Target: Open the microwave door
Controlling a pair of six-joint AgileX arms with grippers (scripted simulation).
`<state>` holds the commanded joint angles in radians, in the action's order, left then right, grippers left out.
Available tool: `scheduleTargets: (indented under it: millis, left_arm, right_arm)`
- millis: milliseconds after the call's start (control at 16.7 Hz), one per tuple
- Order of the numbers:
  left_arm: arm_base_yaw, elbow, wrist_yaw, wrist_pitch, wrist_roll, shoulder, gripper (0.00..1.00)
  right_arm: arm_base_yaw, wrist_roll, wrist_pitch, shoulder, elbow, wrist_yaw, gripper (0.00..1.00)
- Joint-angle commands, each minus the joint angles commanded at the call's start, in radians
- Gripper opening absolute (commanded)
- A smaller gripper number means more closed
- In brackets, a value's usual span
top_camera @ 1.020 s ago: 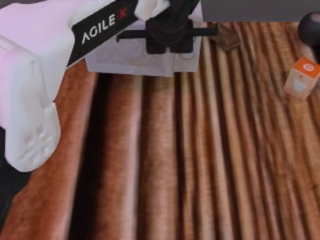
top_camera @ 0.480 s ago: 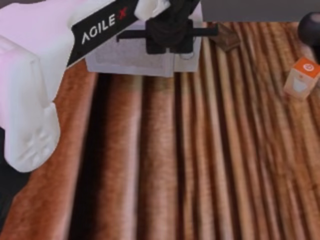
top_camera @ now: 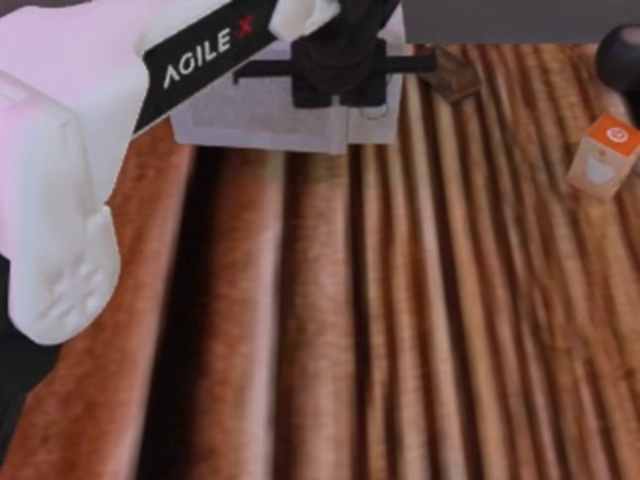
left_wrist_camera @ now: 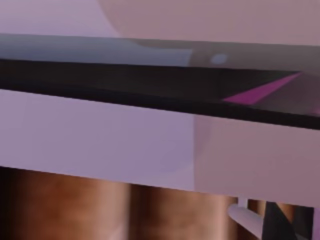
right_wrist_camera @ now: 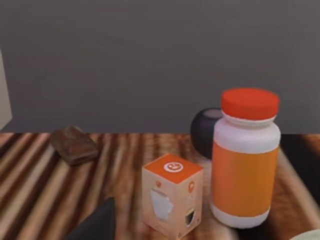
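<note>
The microwave [top_camera: 285,120] is a light-grey box at the table's far edge, left of centre. Its door [top_camera: 255,118] with the speckled mesh window faces the front, and a round knob [top_camera: 373,112] sits to the door's right. My left gripper [top_camera: 338,72] hangs right above the microwave's front, over the seam between door and knob panel. In the left wrist view the microwave's pale wall [left_wrist_camera: 100,135] fills the picture, with a pale rod-like handle [left_wrist_camera: 244,216] close by. My right arm is parked out of the top view; one dark finger [right_wrist_camera: 100,225] shows, with a small orange-and-white box beside it.
At the far right stand a small orange-and-white box [top_camera: 603,152], an orange bottle with a red cap [right_wrist_camera: 246,157] and a dark ball [top_camera: 620,55]. A brown lump [top_camera: 450,72] lies just right of the microwave. The wood-striped table [top_camera: 400,320] stretches toward the front.
The left arm's white forearm has not visibly moved. The left gripper stays over the microwave's front, and the door looks unchanged.
</note>
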<state>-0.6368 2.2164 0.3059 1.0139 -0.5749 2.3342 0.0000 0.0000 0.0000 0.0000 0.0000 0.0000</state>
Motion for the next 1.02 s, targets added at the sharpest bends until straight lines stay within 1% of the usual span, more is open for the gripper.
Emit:
scheduleTargets:
  millis: [360,780,1020]
  left_arm:
    - [-0.006,-0.004,-0.007,-0.003,-0.002,0.006,0.00]
    - [0.004,-0.177,-0.037,-0.097,0.082,-0.103,0.00]
    - [0.004,-0.187,-0.039,-0.103,0.087,-0.110,0.00]
  right_arm:
    - [0.000,0.000,0.000,0.000,0.000,0.000,1.00]
    - [0.000,0.000,0.000,0.000,0.000,0.000,1.00]
    - [0.000,0.000,0.000,0.000,0.000,0.000,1.00]
